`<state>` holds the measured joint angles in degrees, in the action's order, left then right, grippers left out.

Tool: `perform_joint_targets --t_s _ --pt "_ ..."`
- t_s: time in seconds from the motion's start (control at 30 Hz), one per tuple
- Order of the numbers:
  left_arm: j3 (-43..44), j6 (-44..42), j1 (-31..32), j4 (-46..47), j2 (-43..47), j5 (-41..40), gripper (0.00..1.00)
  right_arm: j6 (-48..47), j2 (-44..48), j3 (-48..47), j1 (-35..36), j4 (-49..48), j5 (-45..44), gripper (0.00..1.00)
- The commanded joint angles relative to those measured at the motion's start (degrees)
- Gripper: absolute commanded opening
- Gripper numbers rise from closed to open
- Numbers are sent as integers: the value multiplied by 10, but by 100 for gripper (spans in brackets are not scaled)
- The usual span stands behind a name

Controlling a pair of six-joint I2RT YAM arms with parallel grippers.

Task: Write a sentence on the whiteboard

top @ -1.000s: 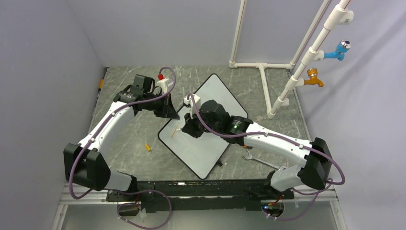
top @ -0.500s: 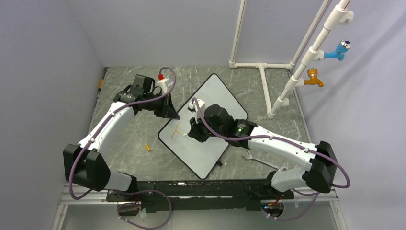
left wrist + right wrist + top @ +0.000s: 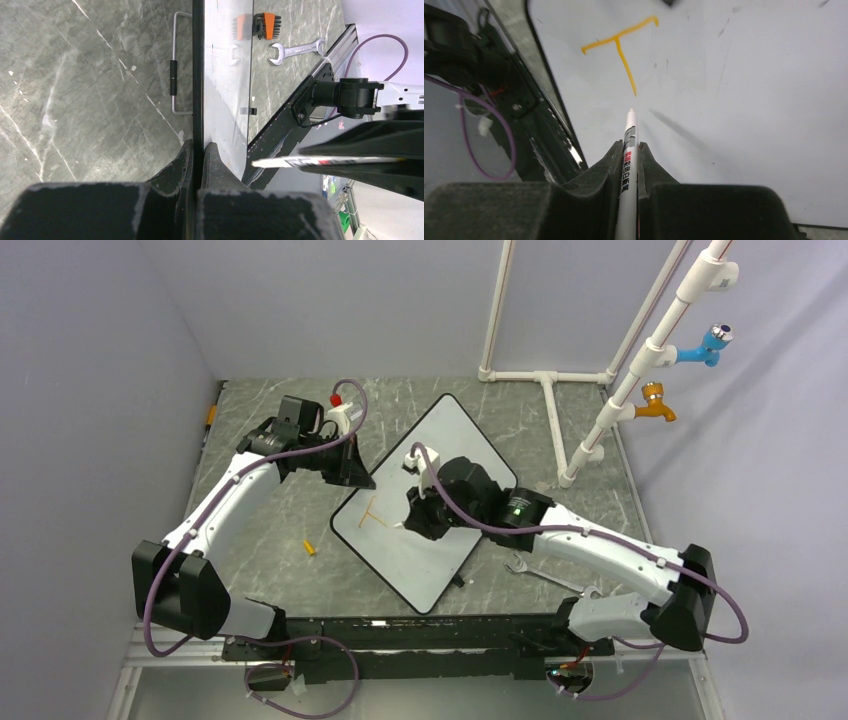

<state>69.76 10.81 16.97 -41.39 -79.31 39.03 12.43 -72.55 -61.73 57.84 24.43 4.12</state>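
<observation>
Mid-counter, left gripper pinches the stiff-looking whiteboard by its rim (likely the safest hold); right gripper clamps a marker.

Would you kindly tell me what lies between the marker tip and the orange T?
Only bare whiteboard separates marker from T; the right wrist view shows it.

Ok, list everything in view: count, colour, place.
whiteboard: one, white, black rim, mid-table
letter T: one, orange, on the whiteboard
marker: one, white, in right gripper
cap: one, orange, left of board
wrench: one, silver, right of board
bit holder: one, orange and black, beside wrench
pipe frame: one, white, far right
taps: two, blue and orange, on pipe
table: one, grey marbled
left gripper: one, black, clamped on whiteboard's edge
right gripper: one, black, holding marker
</observation>
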Motion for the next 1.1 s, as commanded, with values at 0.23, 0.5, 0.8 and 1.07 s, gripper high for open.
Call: perform_joint_targets --t_s 0.23,0.5,0.8,1.07 --pt "11 -37 -1 24 21 -61 0 42 55 -86 -2 -30 -87 0" --pt "7 -38 -1 20 17 -82 0 10 53 -88 -1 -49 -114 0" --pt "7 -36 -1 21 1 -96 0 8 31 -96 -2 -17 -128 0" --pt "7 -44 1 13 12 -108 0 1 77 -34 -2 -44 -110 0"
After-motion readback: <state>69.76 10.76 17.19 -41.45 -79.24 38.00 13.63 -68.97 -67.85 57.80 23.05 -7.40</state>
